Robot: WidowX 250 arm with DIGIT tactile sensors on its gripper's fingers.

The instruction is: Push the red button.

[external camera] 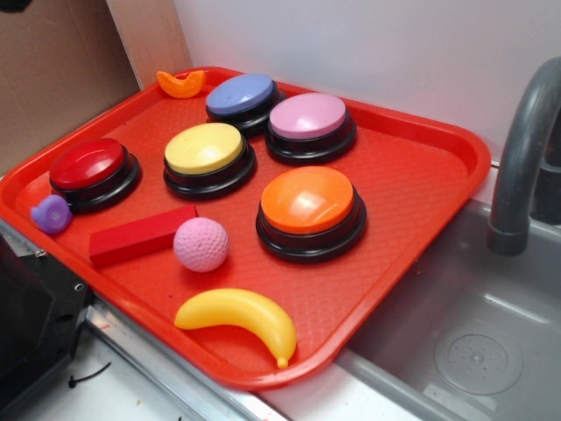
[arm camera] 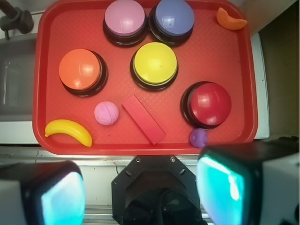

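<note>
Five round buzzers share the red tray (external camera: 421, 189) on our counter, beside a grey sink (external camera: 473, 324) and faucet (external camera: 521, 158). The red button (arm camera: 209, 103) sits at the tray's edge, touching a purple toy (arm camera: 198, 137). Our claw (arm camera: 140, 190) hangs wide, empty, above the tray's near edge. We read no writing.

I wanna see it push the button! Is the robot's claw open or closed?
Gripper: open and empty, held above the near edge of the red tray.
</note>
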